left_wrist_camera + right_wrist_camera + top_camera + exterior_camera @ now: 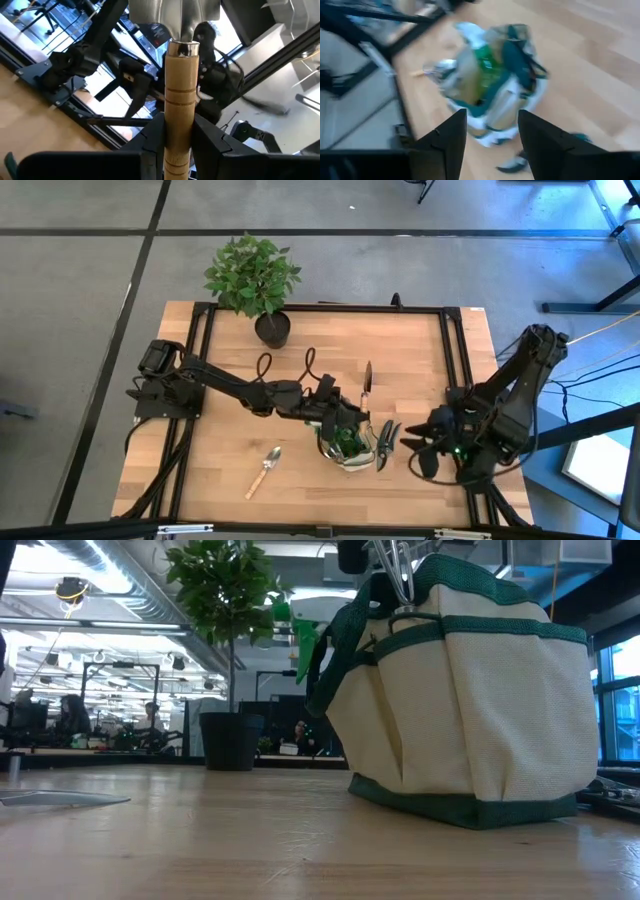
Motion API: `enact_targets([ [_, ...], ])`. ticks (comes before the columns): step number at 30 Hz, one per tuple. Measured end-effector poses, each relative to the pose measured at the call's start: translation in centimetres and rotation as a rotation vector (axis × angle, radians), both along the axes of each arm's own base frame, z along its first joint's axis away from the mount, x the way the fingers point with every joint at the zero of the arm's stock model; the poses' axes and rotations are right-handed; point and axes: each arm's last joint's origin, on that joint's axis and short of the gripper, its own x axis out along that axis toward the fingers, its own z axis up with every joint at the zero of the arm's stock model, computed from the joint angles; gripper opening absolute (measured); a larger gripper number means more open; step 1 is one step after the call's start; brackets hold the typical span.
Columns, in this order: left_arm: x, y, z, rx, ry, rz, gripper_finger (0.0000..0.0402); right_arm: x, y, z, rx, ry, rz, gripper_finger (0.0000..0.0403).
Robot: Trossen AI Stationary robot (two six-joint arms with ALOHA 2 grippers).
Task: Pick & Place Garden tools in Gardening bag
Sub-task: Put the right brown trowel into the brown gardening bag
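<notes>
1. The left hand (177, 150) is clamped on the turned, pale wooden handle of a metal-bladed garden tool (180, 100), held upright with its silver blade away from the fingers (152, 145).
2. In the high view that left hand (325, 405) sits right over the round cream fabric gardening bag with green trim (345, 442), near the middle of the wooden bench (420, 360).
3. A green translucent spray bottle with a green trigger (310, 625) already stands in the bag.
4. The step in hand looks like lowering this tool into the bag; next it needs a straight drop clear of the bottle, then release.
5. The right hand (420, 445) waits beside the bag, fingers (447, 137) spread and empty.
6. Dark-handled pruners (385, 442) and a wooden-handled trowel (264, 472) lie on the bench, still to be packed.
</notes>
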Motion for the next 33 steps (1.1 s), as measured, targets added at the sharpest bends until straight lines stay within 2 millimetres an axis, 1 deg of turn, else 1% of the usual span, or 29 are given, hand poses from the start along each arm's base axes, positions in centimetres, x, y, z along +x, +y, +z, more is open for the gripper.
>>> enact_targets([
  [2,0.0,0.0,0.0,0.006,-0.004,0.002,0.0063,0.2,-0.2,-0.2,0.023,-0.052,0.047,0.0171],
  [6,0.0,-0.1,0.1,0.007,-0.009,0.000,0.0063,0.9,-0.7,-1.5,0.087,-0.190,0.164,0.0144],
  [9,-0.1,-0.3,0.1,0.010,-0.010,-0.023,0.0063,1.3,-1.3,-3.5,0.159,-0.300,0.237,0.0123],
  [12,-0.2,-0.7,0.1,0.011,-0.008,-0.038,0.0063,1.7,-2.1,-4.9,0.260,-0.460,0.269,0.0110],
  [15,-0.3,-1.1,0.1,0.005,-0.012,-0.063,0.0063,1.7,-3.0,-5.6,0.325,-0.617,0.304,0.0106],
  [18,-0.4,-1.6,0.2,-0.007,-0.016,-0.109,0.0063,1.7,-3.9,-5.8,0.363,-0.725,0.296,0.0106],
  [22,-0.5,-2.0,0.3,-0.023,-0.031,-0.179,0.0063,2.1,-4.7,-5.6,0.364,-0.765,0.273,0.0106],
  [25,-0.7,-2.2,1.0,-0.035,-0.096,-0.232,0.0063,2.6,-5.3,-5.5,0.393,-0.782,0.229,0.0106],
  [28,-0.8,-2.2,1.5,-0.036,-0.148,-0.276,0.0063,2.9,-5.9,-4.9,0.440,-0.845,0.183,0.0106],
  [30,-1.0,-2.2,1.8,-0.039,-0.191,-0.292,0.0063,3.0,-6.3,-4.3,0.456,-0.908,0.216,0.0106],
  [33,-1.1,-2.3,2.3,-0.039,-0.238,-0.323,0.0063,3.6,-7.2,-3.0,0.471,-1.001,0.318,0.0106],
])
